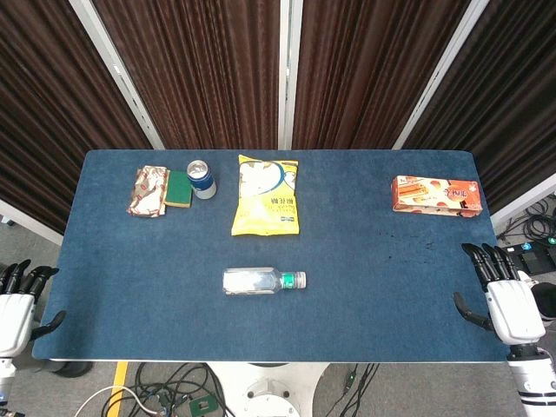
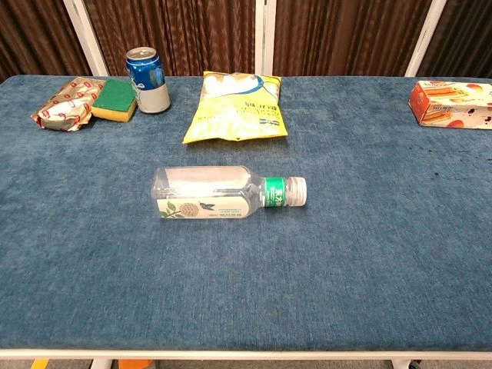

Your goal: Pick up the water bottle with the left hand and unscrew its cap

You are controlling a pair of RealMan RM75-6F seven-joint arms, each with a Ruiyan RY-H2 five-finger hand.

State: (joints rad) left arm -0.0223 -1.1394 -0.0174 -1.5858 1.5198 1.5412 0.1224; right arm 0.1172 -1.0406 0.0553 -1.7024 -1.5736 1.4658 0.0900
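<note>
Blue-clothed table [image 1: 130, 261] stands before dark brown curtains [image 1: 200, 69].

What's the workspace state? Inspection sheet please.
Surface: blue table, flat.
Job's things: water bottle lying on its side mid-table, cap on, pointing to the robot's right.
Clutter: yellow snack bag, can, green sponge, wrapped packet, orange box, all along the far side.
Hands: left hand and right hand open at the table's near corners, holding nothing.
Cables: loose cables on the floor.
Surroundings: dark curtains.
</note>
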